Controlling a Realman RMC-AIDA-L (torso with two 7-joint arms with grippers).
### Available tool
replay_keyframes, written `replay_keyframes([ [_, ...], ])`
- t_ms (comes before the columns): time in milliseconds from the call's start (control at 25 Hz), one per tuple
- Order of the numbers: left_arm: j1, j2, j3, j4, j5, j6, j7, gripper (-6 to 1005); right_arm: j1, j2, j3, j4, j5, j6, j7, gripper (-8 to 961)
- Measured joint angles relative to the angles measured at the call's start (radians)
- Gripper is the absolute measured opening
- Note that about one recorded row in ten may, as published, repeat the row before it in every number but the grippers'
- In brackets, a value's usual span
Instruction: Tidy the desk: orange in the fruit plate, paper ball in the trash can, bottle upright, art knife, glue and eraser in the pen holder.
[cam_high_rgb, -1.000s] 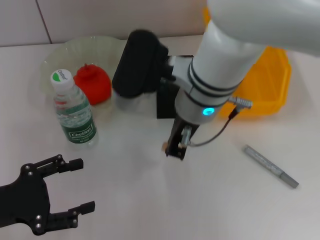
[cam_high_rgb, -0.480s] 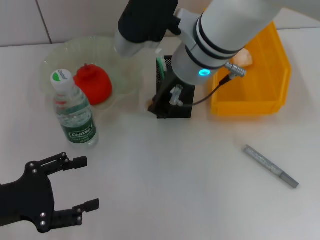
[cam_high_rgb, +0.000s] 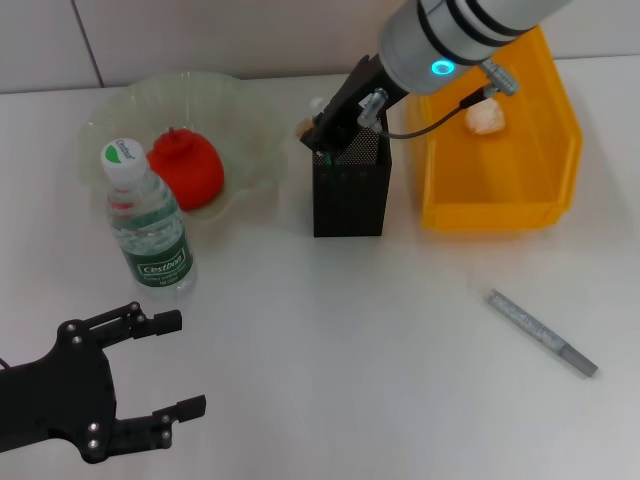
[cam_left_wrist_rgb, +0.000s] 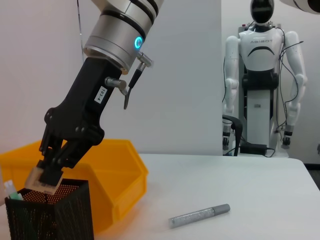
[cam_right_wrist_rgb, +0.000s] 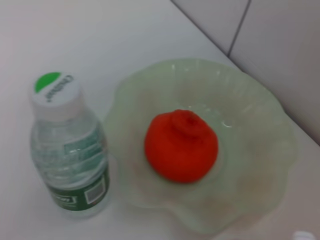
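Observation:
My right gripper is shut on a small pale eraser and holds it just over the rim of the black mesh pen holder. The left wrist view shows the eraser in the right gripper at the holder's top, with a green glue stick inside. The orange lies in the green fruit plate. The bottle stands upright. The paper ball lies in the yellow bin. The grey art knife lies on the table. My left gripper is open and empty at the front left.
The plate with the orange and the bottle also show in the right wrist view. The yellow bin stands right beside the pen holder. A white humanoid robot stands far beyond the table.
My right arm has risen from the table's middle and moved back to above the pen holder, carrying the eraser. My left gripper has shifted slightly.

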Motion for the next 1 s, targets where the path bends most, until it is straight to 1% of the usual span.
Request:
replay_keyframes([
  [40,-0.001,-0.001,0.000,0.000,0.000,0.000,0.000,811,-0.005,-0.001,0.023,0.013,0.000,0.005,-0.011,210],
  [520,-0.004,-0.002,0.000,0.000,0.000,0.000,-0.001,811,-0.045,-0.003,0.067,0.058,-0.013,0.066,-0.044,237],
  [1000,-0.004,-0.003,0.000,0.000,0.001,0.001,-0.003,811,-0.056,-0.003,0.073,0.085,-0.027,0.114,-0.048,264],
])
